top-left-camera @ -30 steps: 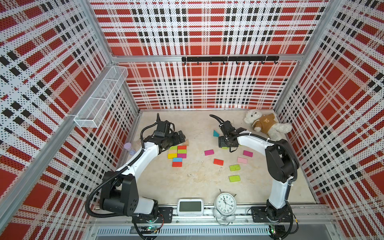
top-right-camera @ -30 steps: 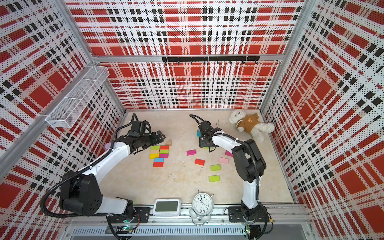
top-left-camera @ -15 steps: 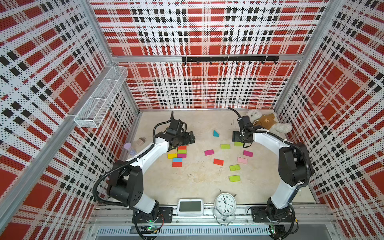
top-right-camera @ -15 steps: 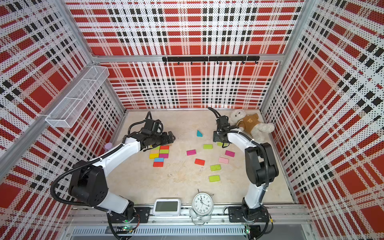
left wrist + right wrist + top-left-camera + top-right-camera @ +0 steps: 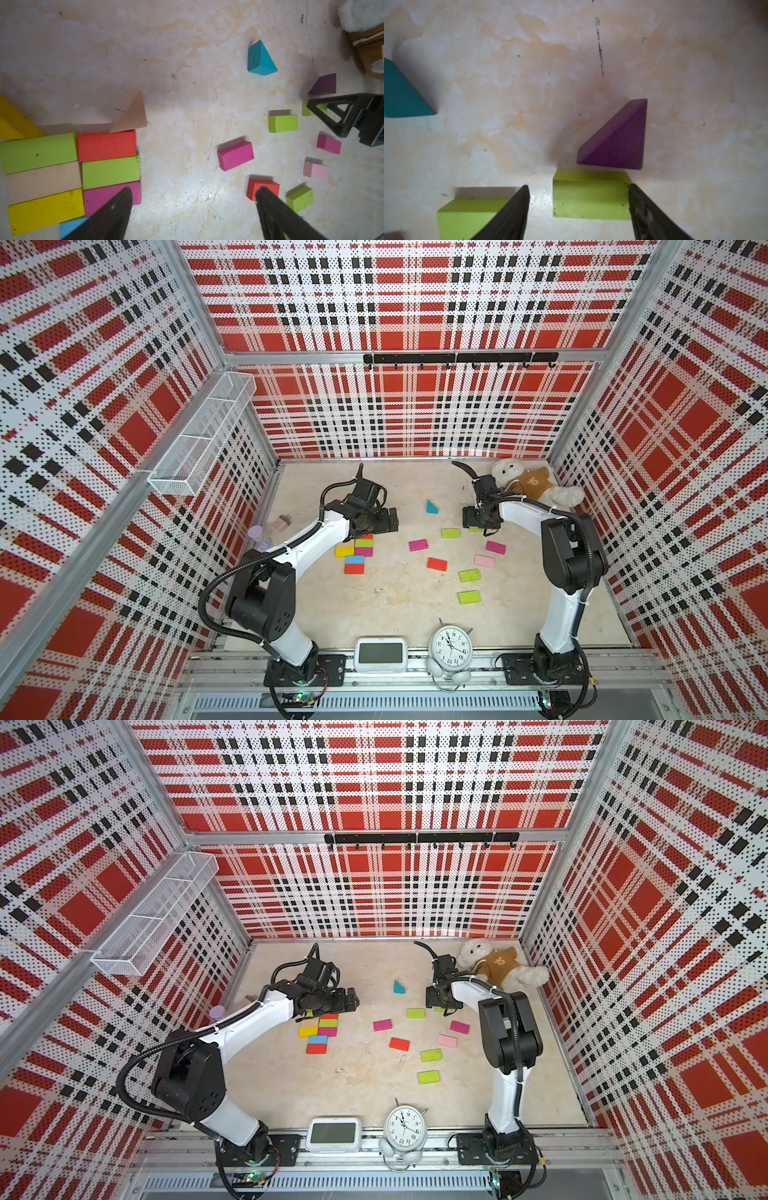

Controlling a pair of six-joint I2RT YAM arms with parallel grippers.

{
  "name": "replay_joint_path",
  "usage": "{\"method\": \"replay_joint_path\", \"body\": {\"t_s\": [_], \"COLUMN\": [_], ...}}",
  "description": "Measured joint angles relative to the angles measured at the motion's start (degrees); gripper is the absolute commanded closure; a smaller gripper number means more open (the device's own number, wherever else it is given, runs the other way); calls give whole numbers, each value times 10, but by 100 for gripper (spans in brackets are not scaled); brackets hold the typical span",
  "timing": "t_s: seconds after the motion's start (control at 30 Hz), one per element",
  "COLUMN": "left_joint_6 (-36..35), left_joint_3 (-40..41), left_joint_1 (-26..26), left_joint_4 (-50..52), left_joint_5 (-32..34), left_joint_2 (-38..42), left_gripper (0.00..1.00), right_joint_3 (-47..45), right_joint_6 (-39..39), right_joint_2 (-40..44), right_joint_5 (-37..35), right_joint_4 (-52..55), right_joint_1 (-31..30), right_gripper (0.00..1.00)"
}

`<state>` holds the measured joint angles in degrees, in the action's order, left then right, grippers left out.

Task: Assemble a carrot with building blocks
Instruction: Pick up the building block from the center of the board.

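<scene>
In both top views the right gripper has swung away from the teal wedge toward the right of the frame. The left gripper has shifted the same way, above the laid-out bricks at centre left. The left wrist view shows its jaws spread wide and empty over the table, with a wood wedge at the bricks' corner. The right wrist view shows open jaws bracketing a lime brick at lower centre, with the purple wedge just beyond. It is probably the next piece, not yet gripped.
</scene>
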<state>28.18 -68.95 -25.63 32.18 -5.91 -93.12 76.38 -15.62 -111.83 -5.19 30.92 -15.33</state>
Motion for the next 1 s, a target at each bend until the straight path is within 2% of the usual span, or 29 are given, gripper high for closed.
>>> {"method": "replay_joint_path", "body": {"t_s": [0.67,0.83,1.0], "left_joint_6": [2,3,3], "left_joint_3": [-16,-16,-16], "left_joint_1": [-2,-2,-3], "left_joint_4": [7,7,7], "left_joint_5": [4,5,5], "left_joint_2": [-30,-30,-32], "left_gripper": [4,4,4], "right_joint_3": [0,0,-5], "right_joint_6": [14,16,12], "right_joint_2": [-15,-22,-22], "right_joint_5": [1,4,11], "right_joint_4": [-8,-9,-15], "right_joint_1": [12,12,12], "right_gripper": [29,38,39]}}
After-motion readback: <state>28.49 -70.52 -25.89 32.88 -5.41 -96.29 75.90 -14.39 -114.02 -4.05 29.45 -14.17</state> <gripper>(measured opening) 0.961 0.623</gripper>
